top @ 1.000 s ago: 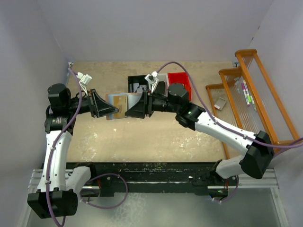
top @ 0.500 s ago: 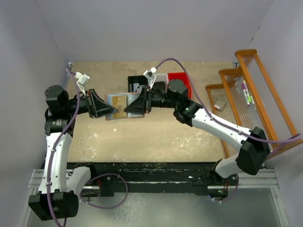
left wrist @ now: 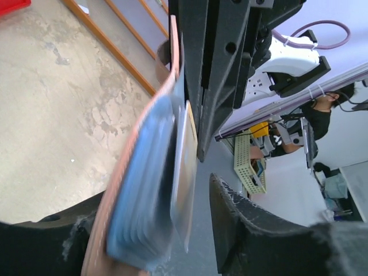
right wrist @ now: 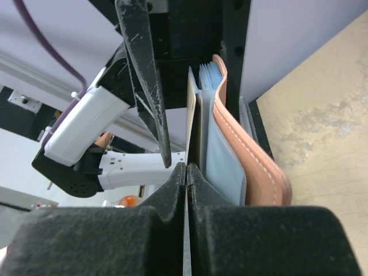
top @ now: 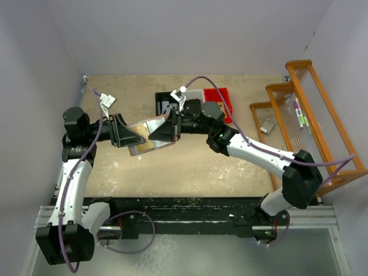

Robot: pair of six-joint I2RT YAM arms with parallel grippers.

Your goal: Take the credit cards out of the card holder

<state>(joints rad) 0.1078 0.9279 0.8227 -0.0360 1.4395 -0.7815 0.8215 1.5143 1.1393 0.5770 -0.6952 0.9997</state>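
Top view: your two hands meet tip to tip over the far middle of the surface (top: 190,167). The holder (top: 150,146) hangs open between them — clear of the surface, inner side up, skewed against the surface's edges. Your left hand (top: 135,137) has its jaws parted. In its wrist view the holder runs edge-on between the fingers (left wrist: 253,230), pink outside against one finger. The other finger stands off with a visible gap, so no clamp there. Blue-grey slot layers show on the inner side, and one card (left wrist: 185,172) sticks out of them, lying flat along the blue. Your right hand (right wrist: 186,168) is pinched fully closed. Its wrist view shows the two fingers (right wrist: 144,230) pressed together with only a hairline seam, and the card's near edge runs into that seam at the tips — it grips the card, not the holder. The rest of that card sits beside the blue slots, with the holder's stitched pink wall just past them. Other cards: cannot tell, only this one shows. Behind the hands a black bin (top: 164,102) and a red bin (top: 221,96) sit near each other by the far wall. A wooden rack (top: 322,109) stands at the right edge, well apart from the holder.
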